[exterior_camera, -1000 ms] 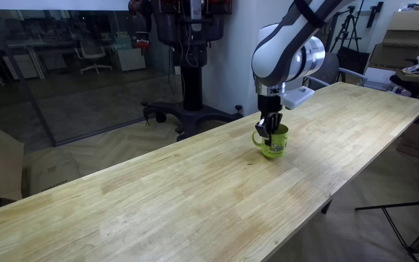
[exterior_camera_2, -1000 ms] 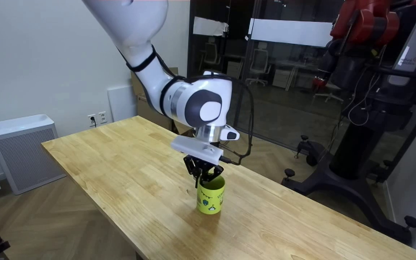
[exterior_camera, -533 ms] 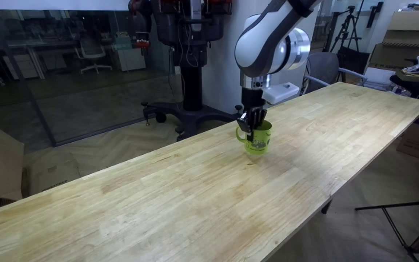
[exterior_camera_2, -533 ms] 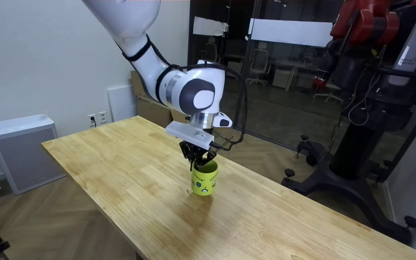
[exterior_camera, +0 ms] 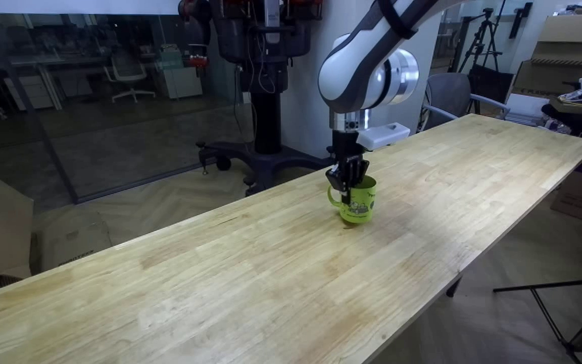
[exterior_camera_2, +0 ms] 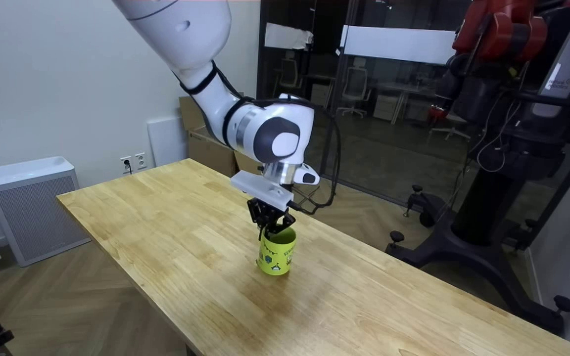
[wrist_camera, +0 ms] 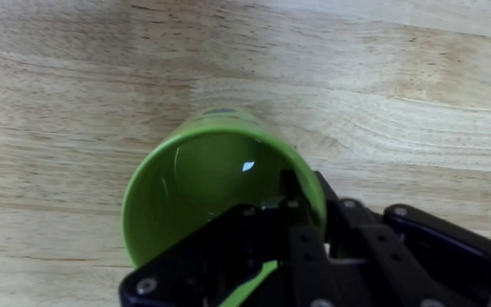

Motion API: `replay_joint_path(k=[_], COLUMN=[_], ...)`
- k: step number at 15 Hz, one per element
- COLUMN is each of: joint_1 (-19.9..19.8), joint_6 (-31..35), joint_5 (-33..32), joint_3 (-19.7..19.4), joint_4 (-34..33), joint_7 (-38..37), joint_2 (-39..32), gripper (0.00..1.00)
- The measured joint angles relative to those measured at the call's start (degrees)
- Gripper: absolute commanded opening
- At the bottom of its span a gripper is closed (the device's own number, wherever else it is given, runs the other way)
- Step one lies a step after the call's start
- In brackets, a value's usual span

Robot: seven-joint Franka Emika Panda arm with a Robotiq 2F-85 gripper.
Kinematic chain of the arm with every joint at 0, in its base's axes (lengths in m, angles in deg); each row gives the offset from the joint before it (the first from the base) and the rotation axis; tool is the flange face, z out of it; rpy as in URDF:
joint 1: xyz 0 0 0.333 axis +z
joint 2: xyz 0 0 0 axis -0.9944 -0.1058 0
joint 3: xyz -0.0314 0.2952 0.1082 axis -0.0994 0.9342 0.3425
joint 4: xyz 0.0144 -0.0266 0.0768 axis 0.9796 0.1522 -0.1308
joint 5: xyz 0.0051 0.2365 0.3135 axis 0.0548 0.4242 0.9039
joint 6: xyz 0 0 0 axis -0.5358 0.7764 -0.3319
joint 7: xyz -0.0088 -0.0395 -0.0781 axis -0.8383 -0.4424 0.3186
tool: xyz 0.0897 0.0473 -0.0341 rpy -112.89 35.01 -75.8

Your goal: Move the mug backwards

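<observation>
The lime-green mug (exterior_camera: 361, 205) with printed pictures is over the wooden table's middle, in an exterior view with its handle to the left. It also shows in an exterior view (exterior_camera_2: 276, 254), tilted slightly, with the handle hidden. My gripper (exterior_camera: 346, 196) points down and is shut on the mug's wall at the rim. In the wrist view the gripper (wrist_camera: 306, 177) has one finger inside the mug (wrist_camera: 211, 170) and one outside. The mug's base is at or just above the table; I cannot tell whether it touches.
The long wooden table (exterior_camera: 250, 268) reaches to both sides. A dark wheeled robot stand (exterior_camera: 268, 151) is behind its far edge, also seen in an exterior view (exterior_camera_2: 483, 207). A chair (exterior_camera: 450, 98) and cardboard boxes (exterior_camera: 569, 50) stand beyond the table's far right end.
The gripper carried the mug toward the left in an exterior view over the first half second. Since then, mug and gripper have come lower, closer to the tabletop. The grip stays shut.
</observation>
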Motion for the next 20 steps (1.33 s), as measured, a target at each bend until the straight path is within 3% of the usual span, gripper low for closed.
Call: replay_joint_path(k=[4, 5, 6, 15, 20], joint_1=[-0.1, -0.11, -0.12, -0.06, 0.78], joint_6=[-0.86, -0.92, -0.92, -0.91, -1.14], joint_5=[0.01, 0.01, 0.01, -0.16, -0.75], joint_3=[-0.04, -0.04, -0.05, -0.12, -1.17], joint_4=[-3.22, -3.75, -4.2, -5.79, -3.56], joint_7=[-0.8, -0.84, -0.86, -1.06, -3.22], joint_2=[-2.78, -3.07, -3.33, -3.67, -0.62], gripper=[0.03, 0.35, 0.36, 0.96, 1.0])
